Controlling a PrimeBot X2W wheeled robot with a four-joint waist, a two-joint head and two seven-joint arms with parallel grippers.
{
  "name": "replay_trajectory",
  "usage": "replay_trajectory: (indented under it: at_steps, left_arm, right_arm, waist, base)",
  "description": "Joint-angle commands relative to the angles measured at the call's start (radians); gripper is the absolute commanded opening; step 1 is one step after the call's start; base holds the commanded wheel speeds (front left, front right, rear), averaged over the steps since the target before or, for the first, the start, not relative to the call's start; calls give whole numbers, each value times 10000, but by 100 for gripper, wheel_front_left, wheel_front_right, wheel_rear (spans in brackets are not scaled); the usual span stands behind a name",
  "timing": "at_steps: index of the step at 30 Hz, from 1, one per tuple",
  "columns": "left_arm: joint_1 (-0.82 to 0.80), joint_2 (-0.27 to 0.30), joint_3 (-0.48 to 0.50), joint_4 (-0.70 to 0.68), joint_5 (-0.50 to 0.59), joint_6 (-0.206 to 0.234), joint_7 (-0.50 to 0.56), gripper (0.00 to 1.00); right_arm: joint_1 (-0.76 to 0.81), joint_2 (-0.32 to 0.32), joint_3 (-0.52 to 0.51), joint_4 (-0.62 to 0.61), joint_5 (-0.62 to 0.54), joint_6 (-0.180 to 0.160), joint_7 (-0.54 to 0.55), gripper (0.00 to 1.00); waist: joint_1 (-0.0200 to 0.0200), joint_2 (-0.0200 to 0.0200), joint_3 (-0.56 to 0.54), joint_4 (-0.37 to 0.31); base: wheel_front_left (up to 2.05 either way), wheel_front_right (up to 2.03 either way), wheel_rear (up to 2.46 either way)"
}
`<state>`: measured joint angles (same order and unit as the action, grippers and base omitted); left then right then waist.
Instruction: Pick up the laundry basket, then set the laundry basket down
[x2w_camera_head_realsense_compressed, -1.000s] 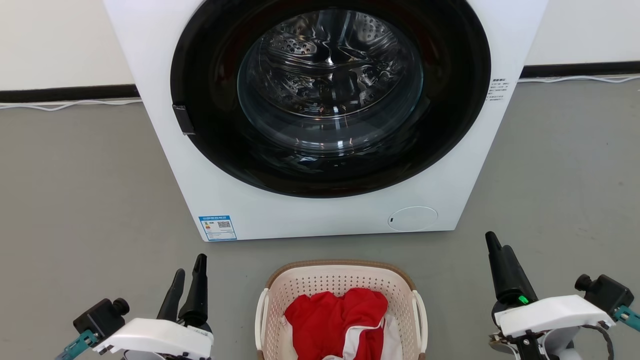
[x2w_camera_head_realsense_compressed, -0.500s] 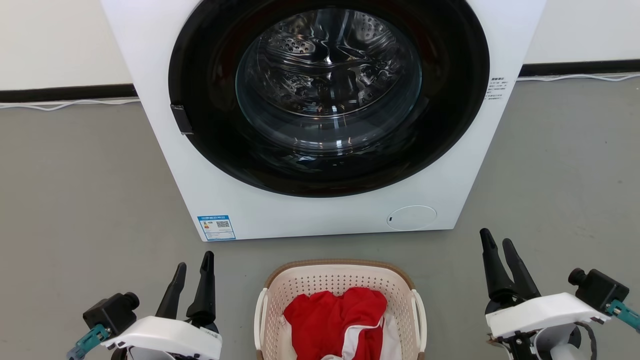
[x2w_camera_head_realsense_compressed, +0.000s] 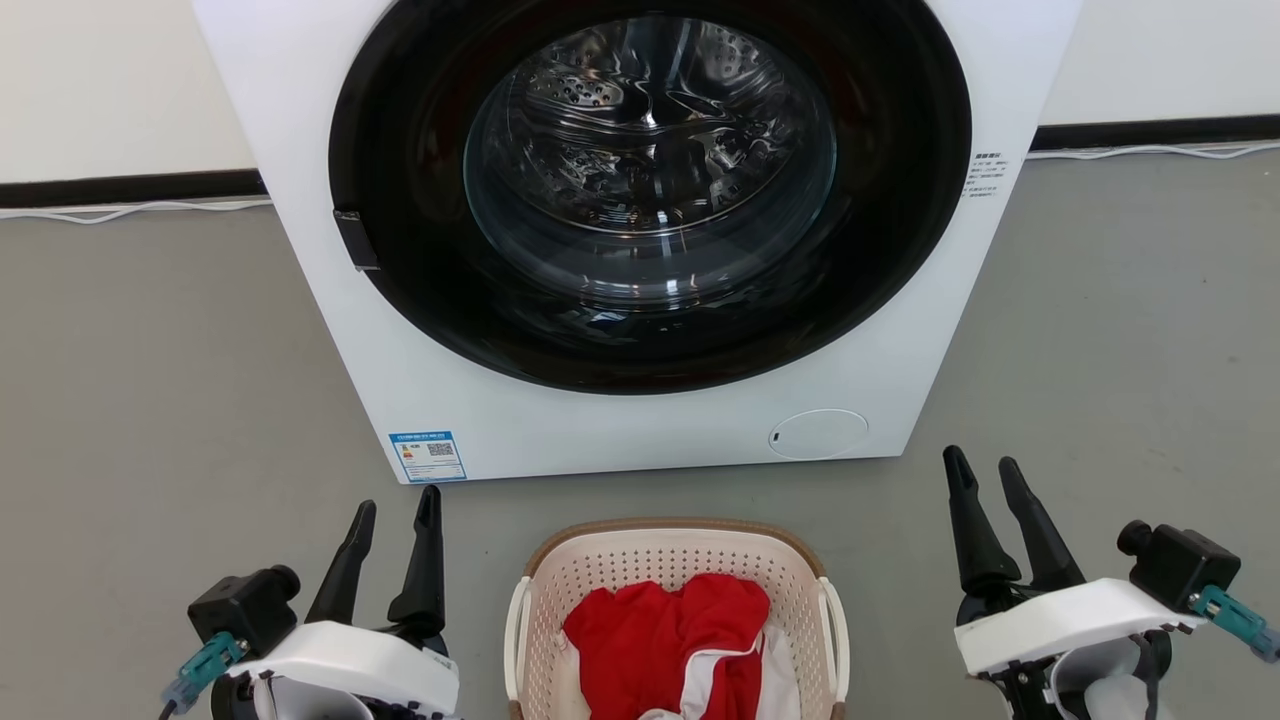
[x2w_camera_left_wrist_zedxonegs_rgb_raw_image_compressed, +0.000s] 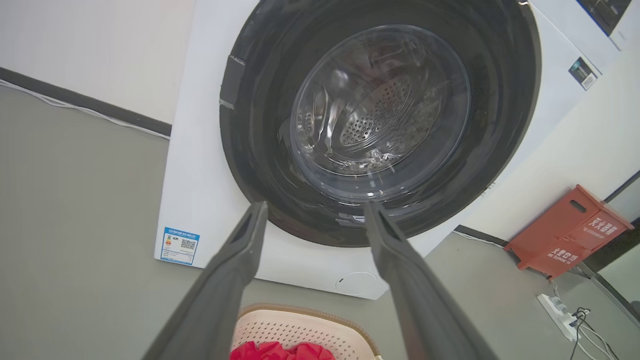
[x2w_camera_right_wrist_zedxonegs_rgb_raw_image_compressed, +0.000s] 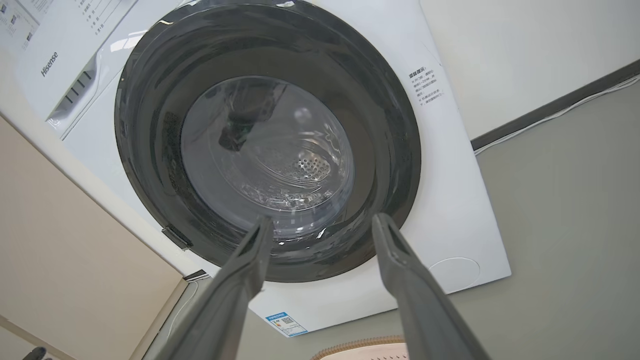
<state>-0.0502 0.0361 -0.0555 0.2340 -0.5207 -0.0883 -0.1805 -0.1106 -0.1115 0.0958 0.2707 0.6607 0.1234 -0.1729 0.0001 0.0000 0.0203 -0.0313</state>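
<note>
The laundry basket, cream with a brown rim and white side handles, stands on the grey floor in front of the washer, holding red and white clothes. To the basket's left my left gripper is open, its fingers pointing toward the washer and holding nothing. My right gripper is open on the basket's right, also apart from it. The left wrist view has the left gripper above the basket's far end. Below the right gripper, the right wrist view catches a strip of the basket's rim.
A white front-loading washer with its dark round door shut stands right behind the basket. A white cable runs along the black baseboard. In the left wrist view a red crate and a power strip lie to the right of the washer.
Both grippers have drawn in a little toward the basket. The right gripper has turned so that its two fingers show apart, and it has risen slightly. The head view shifted a little.
</note>
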Motion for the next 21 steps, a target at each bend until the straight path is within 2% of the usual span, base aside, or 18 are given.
replay_trajectory:
  at_steps: [1, 21]
  left_arm:
    - [-516, 102, 185, -325, 359, 43, -144, 100]
    - [-762, 134, 108, -316, 2459, 292, -700, 100]
  right_arm:
    - [-433, -126, 187, -217, -335, 59, -220, 100]
    - [-619, -28, 48, -89, -2699, 71, -776, 100]
  waist:
    - [-1, 0, 9, -4]
    - [-1, 0, 184, -44]
  base:
    - [0, 0, 0]
    - [0, 0, 0]
